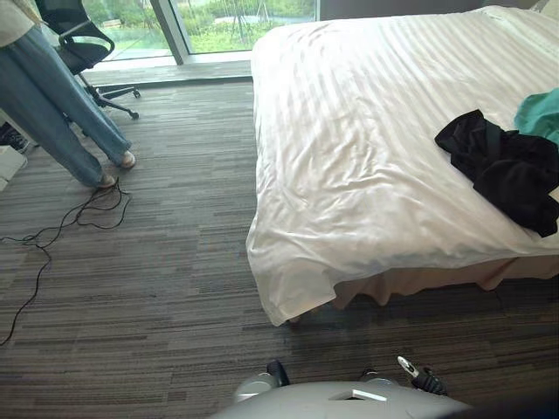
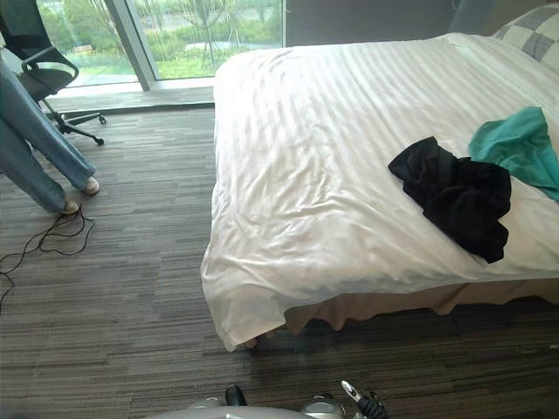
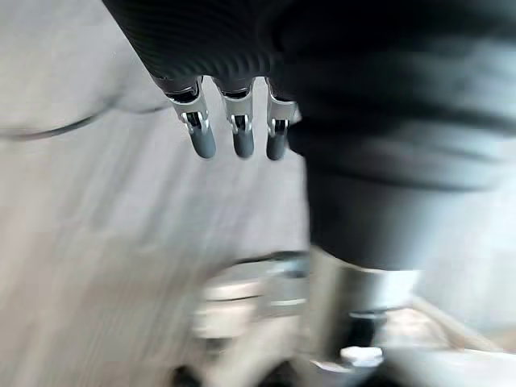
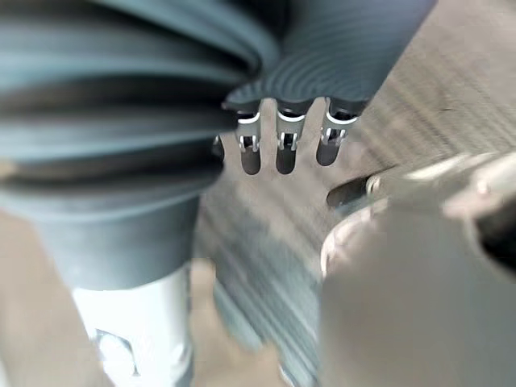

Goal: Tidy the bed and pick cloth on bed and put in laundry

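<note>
The left hand (image 3: 235, 139) and right hand (image 4: 282, 155) hang loose-fingered and empty, so it should step nearer the bed (image 1: 349, 131) before reaching for the black cloth (image 2: 454, 196)

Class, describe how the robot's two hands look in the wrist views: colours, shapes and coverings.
The left hand has silver fingers in a row, rounded at their darker tips, under a black ribbed cover. The right hand matches: silver fingers with dark rounded tips, below a dark grey ribbed cover in bellows-like folds.
</note>
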